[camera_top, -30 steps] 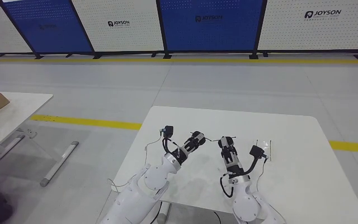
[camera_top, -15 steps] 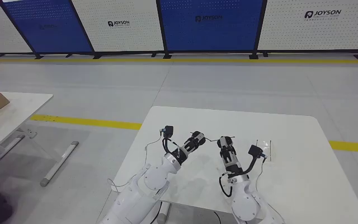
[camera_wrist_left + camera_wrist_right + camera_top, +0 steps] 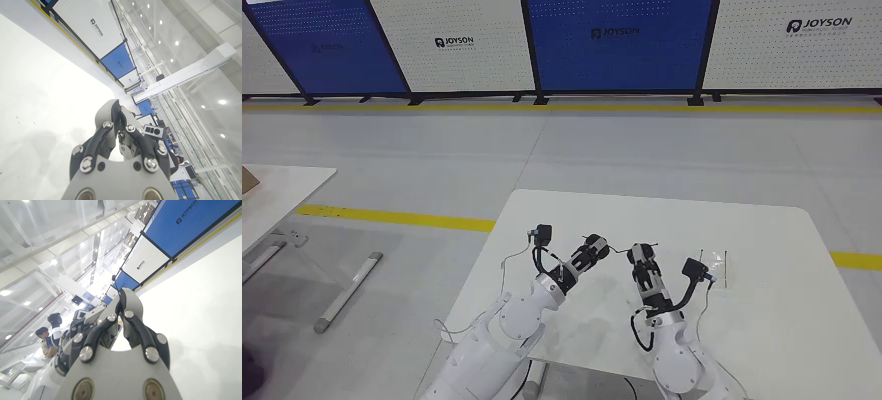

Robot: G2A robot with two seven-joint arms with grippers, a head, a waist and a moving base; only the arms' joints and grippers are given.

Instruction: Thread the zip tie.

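right tool (image 3: 121,294), pinching zip tie (image 3: 116,284), neared left tool (image 3: 593,243).

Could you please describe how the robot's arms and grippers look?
The arms are white with black joints and black cables. The left gripper and right gripper have light-grey fingers, black linkage bars, round silver screws and a grey base plate.
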